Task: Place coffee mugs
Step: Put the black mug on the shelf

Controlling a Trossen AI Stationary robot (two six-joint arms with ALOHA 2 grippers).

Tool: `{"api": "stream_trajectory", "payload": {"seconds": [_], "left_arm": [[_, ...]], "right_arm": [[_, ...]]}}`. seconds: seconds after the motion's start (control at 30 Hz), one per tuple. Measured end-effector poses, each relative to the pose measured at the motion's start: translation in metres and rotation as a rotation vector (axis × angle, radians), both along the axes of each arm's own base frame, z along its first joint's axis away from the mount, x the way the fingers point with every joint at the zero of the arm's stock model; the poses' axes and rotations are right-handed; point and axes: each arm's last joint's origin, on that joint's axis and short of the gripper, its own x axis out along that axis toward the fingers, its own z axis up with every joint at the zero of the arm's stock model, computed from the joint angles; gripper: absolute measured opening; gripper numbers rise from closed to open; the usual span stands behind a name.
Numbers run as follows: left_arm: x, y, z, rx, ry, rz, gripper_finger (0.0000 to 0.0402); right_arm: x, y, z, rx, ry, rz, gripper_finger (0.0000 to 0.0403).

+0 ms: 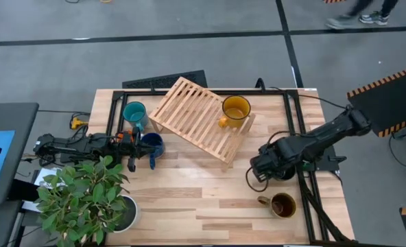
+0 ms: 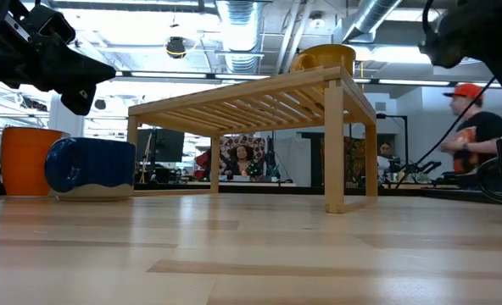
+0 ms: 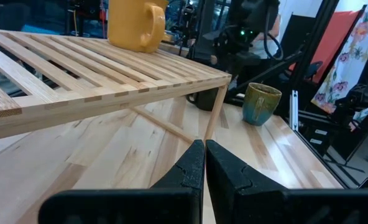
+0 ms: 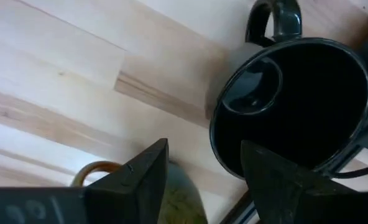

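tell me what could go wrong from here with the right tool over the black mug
The right tool is open above the black mug, and the brown-olive mug stands close by, so a descent may clip it. The yellow mug sits near the wooden rack's edge; a nudge to the rack might tip it off. The left tool, shut beside the dark blue mug, could knock it if it swings.

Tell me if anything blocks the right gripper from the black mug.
Nothing visible does. The right gripper is open just above the black mug, over its rim. The olive mug stands apart, nearer the table's front edge.
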Motion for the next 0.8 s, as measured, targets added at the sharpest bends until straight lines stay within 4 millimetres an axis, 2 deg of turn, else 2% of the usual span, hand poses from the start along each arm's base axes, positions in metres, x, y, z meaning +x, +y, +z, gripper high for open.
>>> {"api": "stream_trajectory", "payload": {"seconds": [0.17, 0.43, 0.67, 0.8], "left_arm": [[0.000, 0.000, 0.000, 0.000, 0.000, 0.000, 0.0000], [0.000, 0.000, 0.000, 0.000, 0.000, 0.000, 0.0000], [0.000, 0.000, 0.000, 0.000, 0.000, 0.000, 0.0000], [0.000, 0.000, 0.000, 0.000, 0.000, 0.000, 0.0000]], "right_arm": [[0.010, 0.003, -0.017, -0.032, 0.086, 0.003, 0.0226], [0.024, 0.003, -0.042, -0.050, 0.198, 0.118, 0.0222], [0.028, -0.006, -0.045, -0.055, 0.203, 0.139, 0.0184], [0.023, -0.012, -0.056, -0.050, 0.235, 0.123, 0.0156]]}}
